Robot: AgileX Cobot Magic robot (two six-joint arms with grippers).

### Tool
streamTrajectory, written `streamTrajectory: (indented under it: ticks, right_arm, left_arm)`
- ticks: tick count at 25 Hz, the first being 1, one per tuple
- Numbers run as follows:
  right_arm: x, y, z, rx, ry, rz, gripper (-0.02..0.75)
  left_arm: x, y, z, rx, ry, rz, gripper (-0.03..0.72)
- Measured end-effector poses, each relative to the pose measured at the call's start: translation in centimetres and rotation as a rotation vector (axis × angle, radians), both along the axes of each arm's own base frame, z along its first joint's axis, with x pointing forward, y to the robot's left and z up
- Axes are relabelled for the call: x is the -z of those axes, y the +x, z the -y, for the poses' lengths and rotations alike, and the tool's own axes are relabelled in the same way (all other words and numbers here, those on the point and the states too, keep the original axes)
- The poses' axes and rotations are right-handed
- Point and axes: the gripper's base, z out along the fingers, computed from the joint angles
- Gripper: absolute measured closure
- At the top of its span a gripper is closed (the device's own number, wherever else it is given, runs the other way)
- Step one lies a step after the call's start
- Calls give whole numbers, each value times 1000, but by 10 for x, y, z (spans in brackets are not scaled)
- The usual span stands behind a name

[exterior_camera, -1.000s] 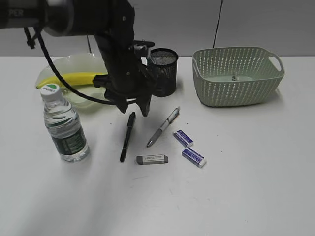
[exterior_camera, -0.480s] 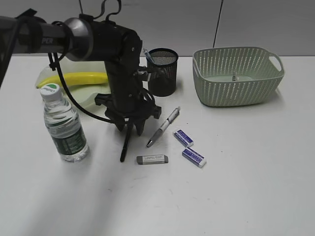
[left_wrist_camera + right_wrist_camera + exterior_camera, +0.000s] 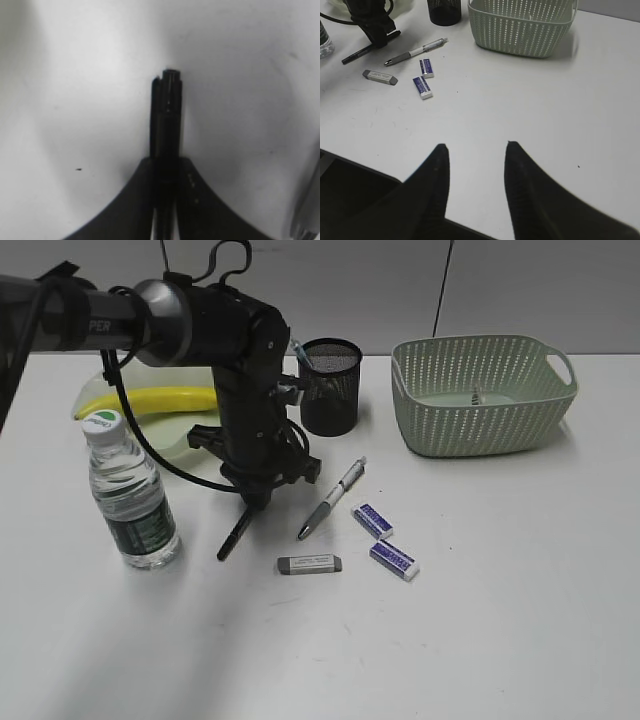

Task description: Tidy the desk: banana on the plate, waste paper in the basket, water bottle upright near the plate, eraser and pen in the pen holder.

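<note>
On the desk (image 3: 480, 620), three erasers, two pens; left hand (image 3: 255, 498) pinches one black pen (image 3: 237, 531).

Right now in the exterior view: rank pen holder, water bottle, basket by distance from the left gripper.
From the left gripper, shut on the black pen:
1. Pen holder, just behind, to its right.
2. Water bottle, to its left.
3. Basket, far right.

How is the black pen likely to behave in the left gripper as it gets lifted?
The black pen looks stiff and light. The left gripper pinches it near its middle, but it may still pivot or droop. Its smooth round barrel could slip or rotate between the jaws.
</note>
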Motion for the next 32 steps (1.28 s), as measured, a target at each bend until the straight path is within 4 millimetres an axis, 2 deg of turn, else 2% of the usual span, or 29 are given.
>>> streamTrajectory:
  ticks: [6,9,18,23,25,28,32]
  right_arm:
    - [0,0,0,0,0,0,430]
    - [0,0,0,0,0,0,430]
    - [0,0,0,0,0,1,430]
    - [0,0,0,0,0,1,430]
    - [0,0,0,0,0,1,430]
    - [0,0,0,0,0,0,430]
    - [0,0,0,0,0,0,430]
  left_arm:
    - [-1,0,0,-1,3,-4,603]
    - [-13,-1,-1,-2,-10,11,603]
    - [-106,-9,-2,-12,-188,196,603]
    - [-168,-6,4,-6,-422,477,603]
    - [-183,-2,6,1,-500,590,603]
    - [-194,7,12,10,-593,723,603]
    - [-183,23,24,23,-683,857,603]
